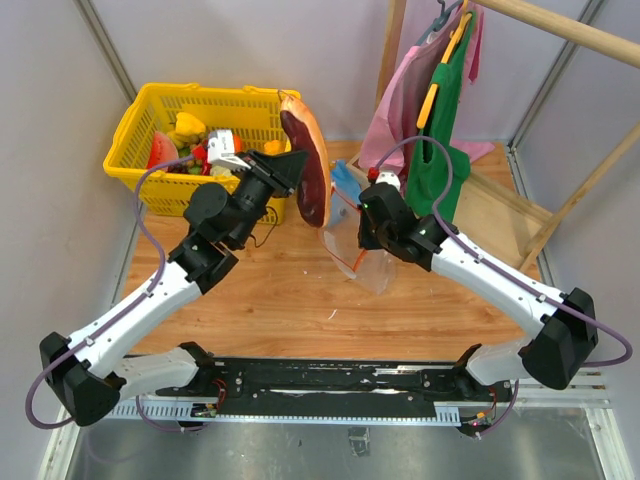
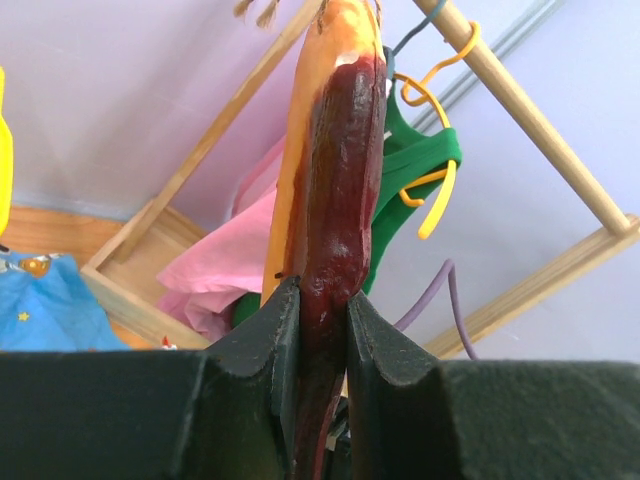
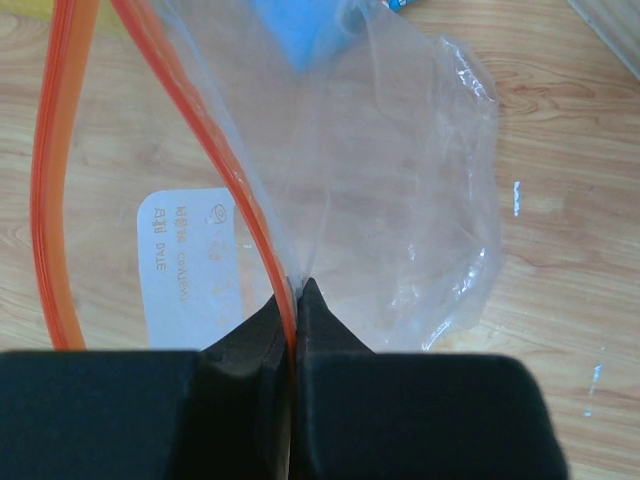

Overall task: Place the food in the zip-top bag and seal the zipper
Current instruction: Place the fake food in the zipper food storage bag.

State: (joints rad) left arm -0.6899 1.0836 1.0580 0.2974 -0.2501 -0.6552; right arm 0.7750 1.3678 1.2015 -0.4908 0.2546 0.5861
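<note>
Top external view: left fingers (image 2: 265,350) grip the dark red slice (image 1: 305,165) upright, just left of the zip-top bag (image 1: 370,265). Right fingers (image 3: 250,340) pinch its open mouth. Bag appears empty, zipper (image 3: 48,200) unsealed; all filling remains.

One red slice (image 1: 305,165), one clear bag (image 1: 372,268), one basket (image 1: 128,150)

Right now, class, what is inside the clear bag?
Nothing shows inside the bag; through it you see only table, its label and a blue pouch. The slice is outside, held by the left gripper. The right gripper hides the pinched bit of rim.
</note>
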